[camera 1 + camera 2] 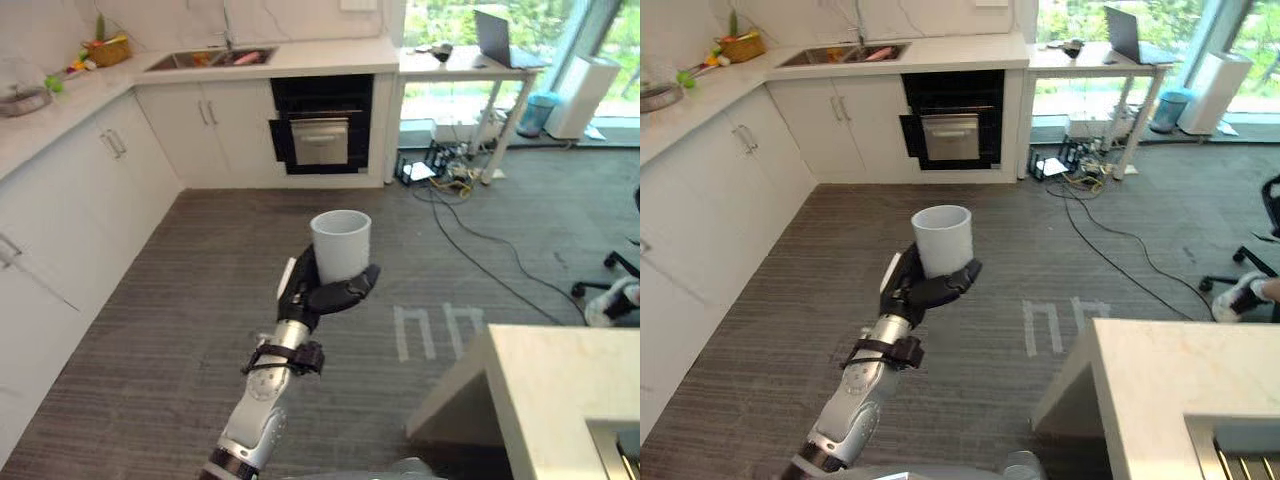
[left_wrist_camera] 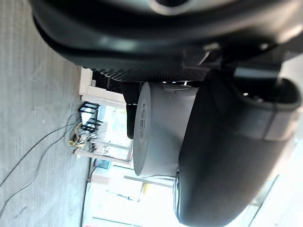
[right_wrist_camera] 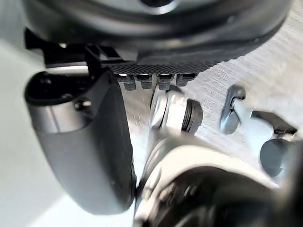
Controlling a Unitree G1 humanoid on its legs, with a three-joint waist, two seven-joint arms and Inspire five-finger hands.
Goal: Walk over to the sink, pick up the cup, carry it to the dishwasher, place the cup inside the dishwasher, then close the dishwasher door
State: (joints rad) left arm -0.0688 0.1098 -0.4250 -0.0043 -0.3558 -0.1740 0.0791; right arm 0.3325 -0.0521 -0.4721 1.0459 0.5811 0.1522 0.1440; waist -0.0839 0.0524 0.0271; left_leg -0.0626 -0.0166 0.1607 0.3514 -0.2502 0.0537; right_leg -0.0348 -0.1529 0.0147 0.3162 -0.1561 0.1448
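The white counter [image 1: 330, 55] runs along two walls, with the sink [image 1: 205, 60] set in its far stretch. A basket [image 1: 107, 50] sits in the counter's corner and a metal pan [image 1: 22, 100] on its left run. On the grey floor [image 1: 190, 300], black cables [image 1: 470, 235] trail out from the desk [image 1: 450, 62], with white tape marks [image 1: 437, 330] nearer.

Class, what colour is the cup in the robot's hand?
Plain white cylindrical cup in the left hand; clearest in left eye view.
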